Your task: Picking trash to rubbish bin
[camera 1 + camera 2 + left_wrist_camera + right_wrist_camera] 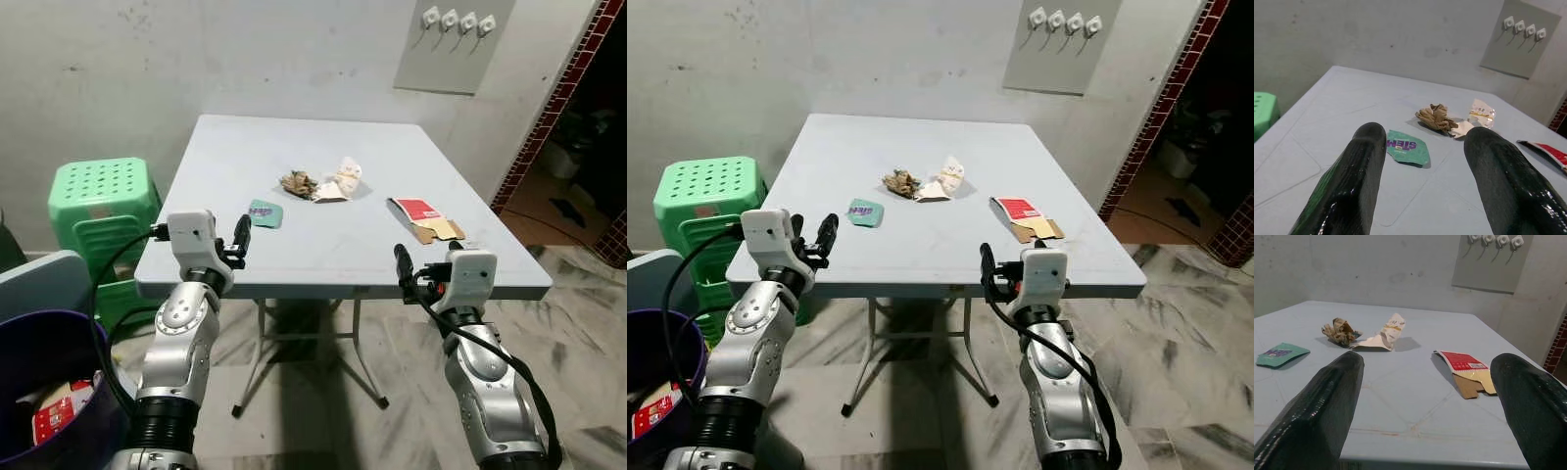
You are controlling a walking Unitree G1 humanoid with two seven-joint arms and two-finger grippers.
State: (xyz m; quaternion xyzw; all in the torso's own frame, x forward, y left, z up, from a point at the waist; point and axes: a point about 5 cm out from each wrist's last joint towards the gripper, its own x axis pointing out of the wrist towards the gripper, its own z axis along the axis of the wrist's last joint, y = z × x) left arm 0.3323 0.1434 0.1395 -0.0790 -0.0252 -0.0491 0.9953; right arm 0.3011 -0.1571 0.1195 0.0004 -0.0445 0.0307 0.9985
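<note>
- Left eye view: a grey table (323, 166) fills the middle of the frame, against a pale wall. On it, at centre, lie a brown wad (298, 183) and, just right of it and touching, a white wrapper (340, 181). A teal packet (265, 213) lies lower left of the wad, set back from the front edge. A red-and-tan carton (426, 217), flattened, lies to the right.
- The left gripper (238, 241) is raised at the table's front-left edge, just below the packet; the right gripper (402, 266) is at the front edge, lower right, below the carton. How far either pair of fingers is spread cannot be judged from this view.
- A green stool (101, 211) stands left of the table. A dark bin (44, 392) sits in the lower left corner with a red-and-white box inside.
- Right eye view: same scene; a panel with four hooks (1064, 39) hangs on the wall at upper right.
- Left wrist view: the two black fingers (1347, 191) stand apart, holding nothing; the teal packet lies between them, further up the frame, with wad and wrapper beyond.
- Right wrist view: the fingers (1320, 416) are spread wide and empty. The carton lies at centre right, wad and wrapper at upper centre, packet at far left.
</note>
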